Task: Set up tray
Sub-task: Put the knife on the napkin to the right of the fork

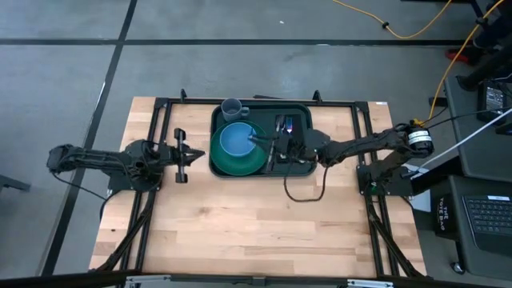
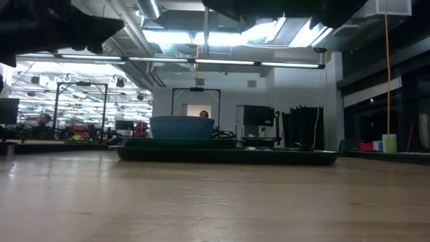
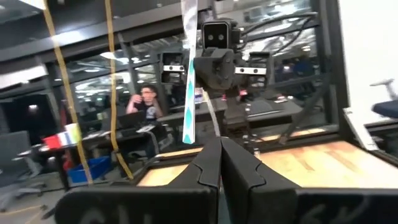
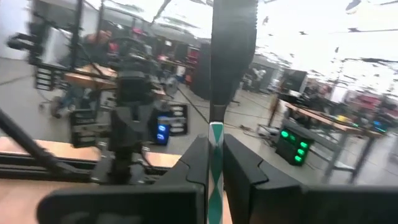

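Note:
The dark green tray point(image 1: 298, 170) lies at the far middle of the table and shows as a low dark slab point(image 2: 282, 156) in the low view. On its left half a round green plate point(image 1: 228, 164) carries a blue bowl point(image 1: 236, 141) point(image 2: 181, 126). A grey cup point(image 1: 232, 106) stands at its far left corner, and a black napkin point(image 1: 288, 122) lies on its right half. My right gripper point(image 1: 274, 149) hovers over the tray's middle, shut on a thin utensil point(image 4: 215, 155). My left gripper point(image 1: 192, 154) point(image 3: 219, 155) waits left of the tray, shut and empty. My right gripper pinches the thin utensil between its two fingers at the green-and-white striped part point(image 4: 215, 163). It comes in from the table's right side. The utensil runs on past the fingertips, and its far end point(image 1: 256, 140) reaches over the blue bowl. Whether that end touches the bowl cannot be told.
A black cable loop point(image 1: 304, 194) hangs from the right arm. A black metal frame point(image 1: 160, 104) borders the table's far and side edges. Bare wood point(image 1: 256, 232) stretches across the near half of the table. A person point(image 3: 146, 102) sits in the room beyond.

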